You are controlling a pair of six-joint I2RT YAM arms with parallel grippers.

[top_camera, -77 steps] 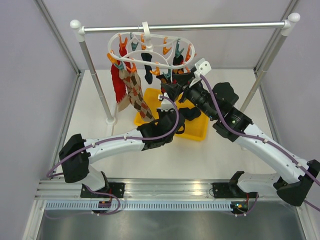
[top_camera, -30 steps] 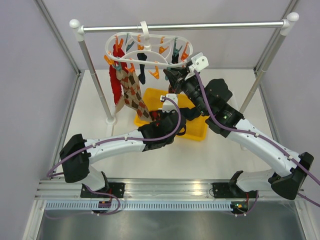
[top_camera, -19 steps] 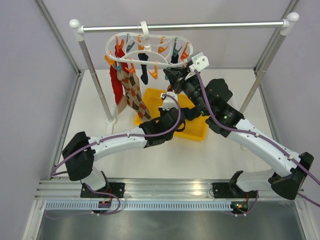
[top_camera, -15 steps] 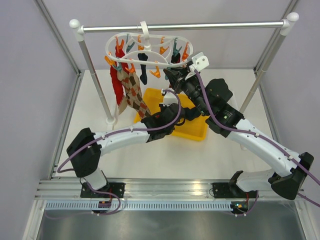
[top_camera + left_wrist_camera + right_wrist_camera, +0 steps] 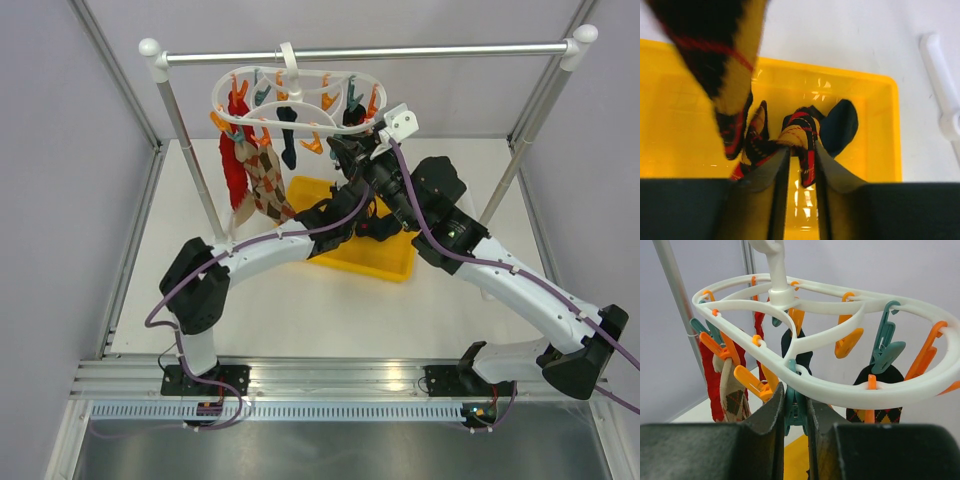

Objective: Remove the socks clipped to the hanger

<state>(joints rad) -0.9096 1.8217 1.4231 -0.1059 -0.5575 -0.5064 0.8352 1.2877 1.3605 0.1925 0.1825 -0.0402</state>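
The white oval hanger [image 5: 300,88] hangs by its hook from the silver rail, and its ring [image 5: 850,387] fills the right wrist view. Red and beige argyle socks [image 5: 250,170] hang at its left, with a dark sock [image 5: 790,347] in the middle and a black argyle sock [image 5: 885,412] at the right. My right gripper [image 5: 795,395] is shut on a teal peg [image 5: 796,412] under the ring's near side [image 5: 342,150]. My left gripper [image 5: 801,150] is opening near a black, red and yellow argyle sock [image 5: 795,132] just above the yellow bin [image 5: 880,80], and it also shows in the top view [image 5: 355,215].
The yellow bin [image 5: 385,262] sits on the white table below the hanger, with a dark navy sock [image 5: 840,122] in it. The rail rests on two poles [image 5: 190,150]. A white stand foot [image 5: 940,85] lies beside the bin. A blurred argyle sock [image 5: 715,50] hangs close before the left camera.
My left arm has stretched farther in over the bin, toward the hanger, with its gripper up under the right gripper. The right arm and hanger have held still for the last second.
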